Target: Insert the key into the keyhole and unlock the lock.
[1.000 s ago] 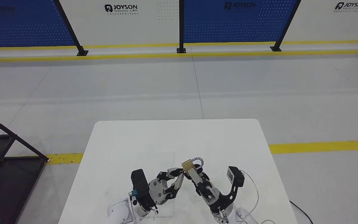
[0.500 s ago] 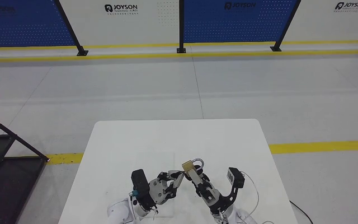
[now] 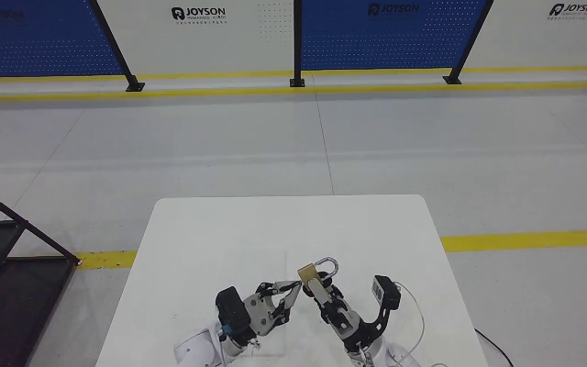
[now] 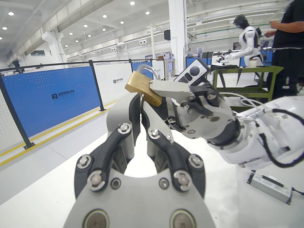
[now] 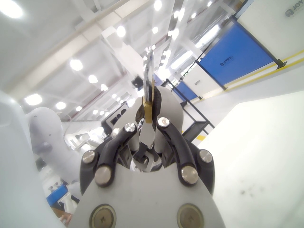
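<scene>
A brass padlock (image 3: 308, 272) with a steel shackle (image 3: 325, 267) is held up above the white table (image 3: 229, 229), my right gripper (image 3: 314, 280) shut on its body. In the left wrist view the padlock (image 4: 142, 88) sits between the right gripper's fingers (image 4: 166, 88), its shackle (image 4: 148, 70) pointing up. My left gripper (image 4: 141, 106) is shut on the silver key (image 4: 141, 100), whose tip meets the underside of the lock. In the right wrist view the lock (image 5: 148, 110) is seen edge-on between my right gripper (image 5: 149, 105) fingers, with the shackle (image 5: 147, 72) above it.
Both arms meet near the table's front edge (image 3: 275, 353). A thin clear sheet (image 3: 252, 266) lies on the table under the left arm. A small grey box (image 4: 270, 187) with a cable lies by the right arm. Blue barrier panels (image 3: 385, 32) stand across the floor.
The left gripper has closed, keeping the key at the lock. The shackle now stands a little farther out from the brass body.
</scene>
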Motion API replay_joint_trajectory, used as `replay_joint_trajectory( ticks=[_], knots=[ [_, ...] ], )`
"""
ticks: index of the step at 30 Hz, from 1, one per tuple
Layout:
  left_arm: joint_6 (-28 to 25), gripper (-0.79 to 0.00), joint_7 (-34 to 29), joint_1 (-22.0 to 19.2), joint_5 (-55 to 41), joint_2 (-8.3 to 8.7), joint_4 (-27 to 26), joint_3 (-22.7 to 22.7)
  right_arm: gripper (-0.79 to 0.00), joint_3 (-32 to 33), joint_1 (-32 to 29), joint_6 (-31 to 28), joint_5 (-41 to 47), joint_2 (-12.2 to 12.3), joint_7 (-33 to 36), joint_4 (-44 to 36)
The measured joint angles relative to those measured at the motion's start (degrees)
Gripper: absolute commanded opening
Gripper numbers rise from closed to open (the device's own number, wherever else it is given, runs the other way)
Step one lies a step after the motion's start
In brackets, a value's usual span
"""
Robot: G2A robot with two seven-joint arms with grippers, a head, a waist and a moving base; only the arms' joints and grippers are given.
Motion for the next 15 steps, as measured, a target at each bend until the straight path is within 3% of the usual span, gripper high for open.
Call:
replay_joint_trajectory(
  ticks=[7, 9, 10, 15],
  knots=[
    [4.2, -0.785, 1.9, -0.1, 3.2, 0.02, 0.5, 0.8, -0.785, 0.0, 0.0, 0.2, 0.3, 0.0, 0.2, 0.0],
    [4.4, -0.434, 2.1, -0.2, 3.0, 0.02, 0.7, 0.9, -0.785, 0.0, 0.1, 0.2, 0.4, 0.0, 0.3, 0.0],
    [4.3, 0.0, 2.0, -0.2, 2.5, 0.02, 0.8, 1.0, -0.785, 0.0, 0.1, 0.2, 0.4, 0.0, 0.4, 0.0],
    [0.6, 0.0, 0.7, -0.5, -2.4, 0.09, 0.9, 1.0, -0.785, 0.6, 0.3, 0.8, 0.8, 0.0, -0.2, 0.2]
  ],
)
